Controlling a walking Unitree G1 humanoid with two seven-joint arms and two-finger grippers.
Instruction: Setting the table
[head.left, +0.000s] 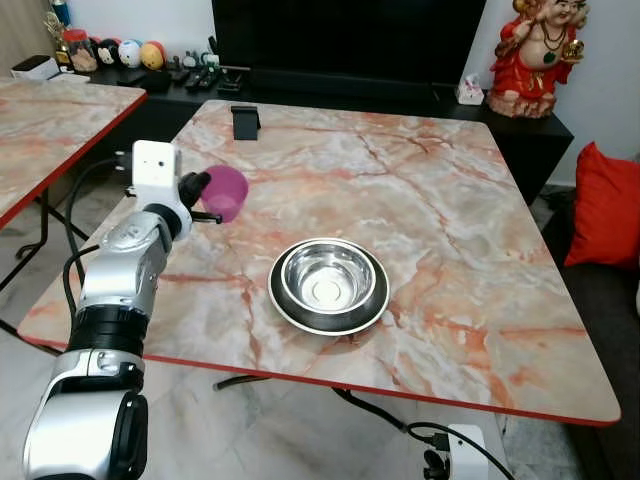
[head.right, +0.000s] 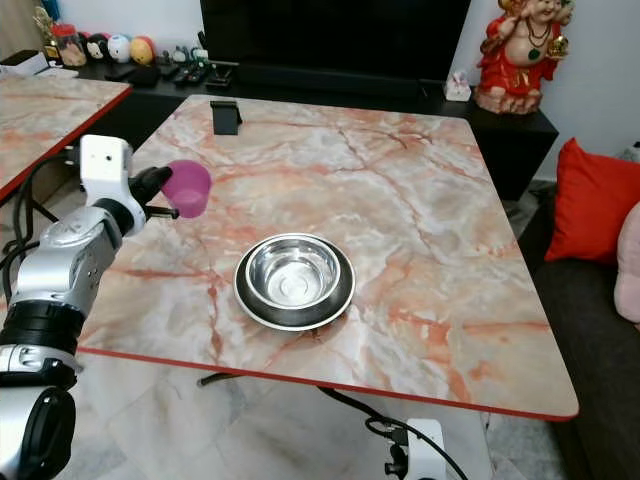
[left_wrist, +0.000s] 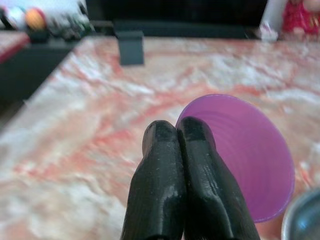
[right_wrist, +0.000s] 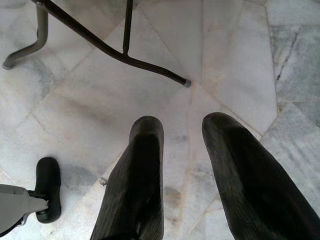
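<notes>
Steel bowl (head.left: 327, 276), shiny and round, nests in a dark-rimmed plate (head.left: 375, 310) near the front edge of the pink-veined marble table (head.left: 480, 250). Left of it and a touch farther, the left gripper (left_wrist: 176, 131) pinches the rim of a translucent purple cup (head.left: 225, 192), fingers pressed together, its body to the right of them. Right gripper (right_wrist: 182, 131) hangs spread over pale floor tiles (right_wrist: 240, 60). Far edge: a small black stand (head.left: 245, 121).

A rectangular table (head.left: 440, 190) with a pink-veined marble top and thin red edge fills the middle of the frame. A round steel bowl (head.left: 328, 277) sits in a dark-rimmed plate (head.left: 378, 305) at lower centre. A small black stand (head.left: 245, 121) rests near the upper-left corner.
</notes>
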